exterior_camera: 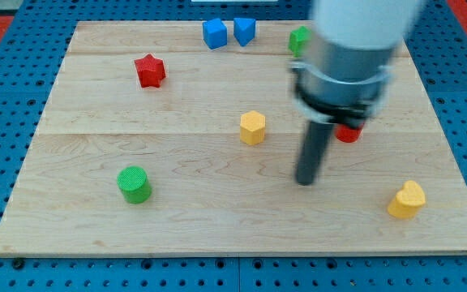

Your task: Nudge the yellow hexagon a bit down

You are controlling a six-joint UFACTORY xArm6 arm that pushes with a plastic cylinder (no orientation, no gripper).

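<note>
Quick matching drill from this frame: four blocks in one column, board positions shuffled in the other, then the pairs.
Blocks:
1. yellow hexagon
2. green cylinder
3. red star
4. yellow heart

Places:
A. view's upper left
B. view's lower right
C. mid-board, up-left of my tip
D. view's lower left

Pairs: 1-C, 2-D, 3-A, 4-B

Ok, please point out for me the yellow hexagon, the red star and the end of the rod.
yellow hexagon (pixel 252 127): camera view, centre of the block.
red star (pixel 149 70): camera view, middle of the block.
my tip (pixel 305 181): camera view, rod's very bottom end, to the right of the hexagon and lower, apart.
</note>
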